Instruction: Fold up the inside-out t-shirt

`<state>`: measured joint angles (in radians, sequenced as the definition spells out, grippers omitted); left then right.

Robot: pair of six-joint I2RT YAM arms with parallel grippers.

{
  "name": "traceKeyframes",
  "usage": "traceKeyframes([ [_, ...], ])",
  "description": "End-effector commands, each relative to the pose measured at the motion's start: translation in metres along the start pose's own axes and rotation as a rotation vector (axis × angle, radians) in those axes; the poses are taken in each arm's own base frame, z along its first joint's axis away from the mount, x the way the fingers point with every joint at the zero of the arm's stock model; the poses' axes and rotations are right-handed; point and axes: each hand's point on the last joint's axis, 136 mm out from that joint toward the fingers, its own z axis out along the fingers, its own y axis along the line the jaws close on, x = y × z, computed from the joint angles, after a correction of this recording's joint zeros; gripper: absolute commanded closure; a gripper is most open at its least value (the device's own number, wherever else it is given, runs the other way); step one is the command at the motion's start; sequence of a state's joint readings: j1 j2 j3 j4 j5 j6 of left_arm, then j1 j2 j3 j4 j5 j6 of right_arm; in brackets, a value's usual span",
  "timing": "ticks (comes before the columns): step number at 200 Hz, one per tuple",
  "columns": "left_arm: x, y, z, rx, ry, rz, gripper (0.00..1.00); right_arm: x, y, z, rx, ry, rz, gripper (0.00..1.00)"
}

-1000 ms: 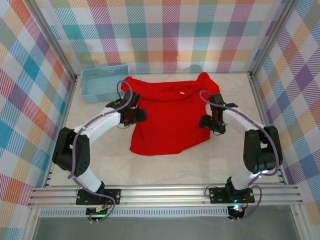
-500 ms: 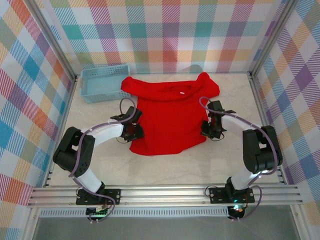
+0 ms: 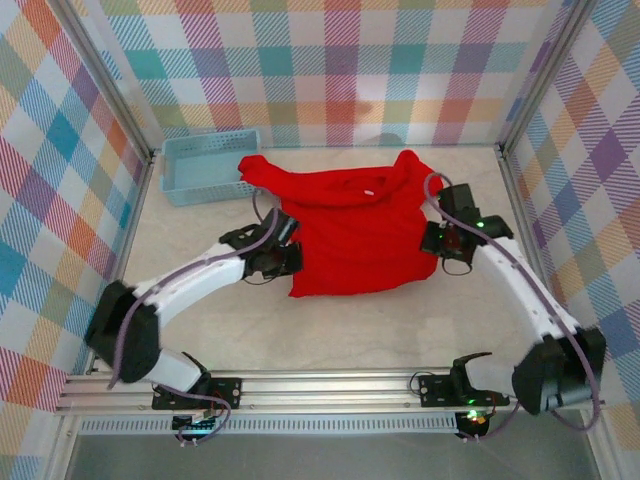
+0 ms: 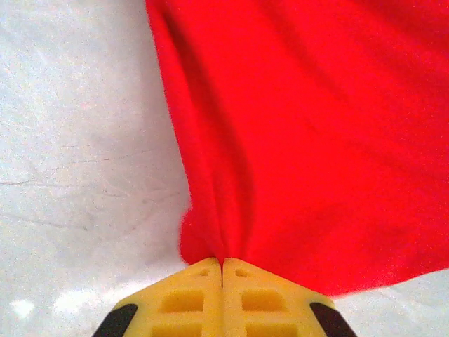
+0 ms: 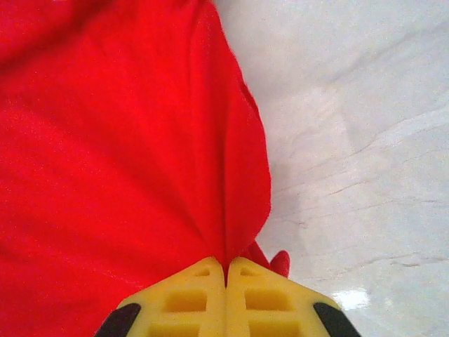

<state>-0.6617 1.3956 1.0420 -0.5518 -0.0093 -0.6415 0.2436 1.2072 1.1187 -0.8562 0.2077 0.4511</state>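
Note:
The inside-out t-shirt [image 3: 355, 235] is plain bright red cloth, bunched and partly lifted in the middle of the table. My left gripper [image 3: 290, 258] is shut on its lower left edge. In the left wrist view the yellow fingertips [image 4: 200, 288] pinch a fold of the red cloth [image 4: 316, 140] between them. My right gripper [image 3: 432, 238] is shut on the shirt's right edge. The right wrist view shows the red cloth [image 5: 119, 140] gathered into the closed yellow fingertips [image 5: 252, 288], with a small flap sticking out to the right.
A light-blue plastic basket [image 3: 200, 165] stands at the back left, with the shirt's left sleeve touching its corner. Checked walls close in the back and both sides. Bare pale table [image 3: 340, 330] lies in front of the shirt.
Both grippers have closed on the shirt's side edges. They have drawn the lower part up and away from the front, so the shirt now looks shorter and bunched.

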Motion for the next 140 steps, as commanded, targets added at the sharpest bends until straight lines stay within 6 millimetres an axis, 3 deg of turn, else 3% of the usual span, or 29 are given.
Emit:
traceKeyframes([
  [1, -0.003, 0.017, -0.034, -0.041, -0.083, -0.05, 1.0, 0.009, -0.024, -0.032, 0.115, 0.039, -0.066, 1.0],
  [10, -0.004, 0.027, -0.035, -0.079, -0.103, -0.06, 1.0, 0.006, -0.02, -0.032, 0.112, 0.057, -0.084, 1.0],
  [24, -0.004, 0.042, -0.019, -0.132, -0.057, -0.083, 1.0, -0.001, -0.009, -0.02, 0.098, 0.091, -0.107, 1.0],
  [48, -0.005, 0.053, 0.021, -0.195, 0.034, -0.084, 1.0, -0.017, 0.011, 0.028, 0.102, 0.161, -0.134, 0.98],
  [71, -0.007, 0.064, 0.056, -0.257, 0.107, -0.076, 1.0, -0.027, 0.025, 0.085, 0.124, 0.231, -0.157, 0.8],
  [75, -0.008, 0.066, 0.06, -0.258, 0.116, -0.08, 1.0, -0.029, 0.026, 0.095, 0.136, 0.249, -0.162, 0.7],
  [85, -0.009, 0.072, 0.069, -0.267, 0.136, -0.098, 1.0, -0.029, 0.024, 0.109, 0.17, 0.273, -0.171, 0.58],
  [95, -0.01, 0.078, 0.073, -0.28, 0.15, -0.105, 0.97, -0.027, 0.022, 0.11, 0.181, 0.279, -0.179, 0.51],
  [112, -0.011, 0.086, 0.066, -0.313, 0.139, -0.082, 0.79, -0.019, 0.021, 0.095, 0.14, 0.25, -0.18, 0.4],
  [126, -0.01, 0.087, 0.055, -0.309, 0.114, -0.059, 0.58, 0.0, 0.024, 0.078, 0.066, 0.235, -0.161, 0.34],
  [140, -0.011, 0.085, 0.041, -0.317, 0.069, -0.003, 0.47, 0.024, 0.027, 0.065, -0.012, 0.237, -0.129, 0.32],
])
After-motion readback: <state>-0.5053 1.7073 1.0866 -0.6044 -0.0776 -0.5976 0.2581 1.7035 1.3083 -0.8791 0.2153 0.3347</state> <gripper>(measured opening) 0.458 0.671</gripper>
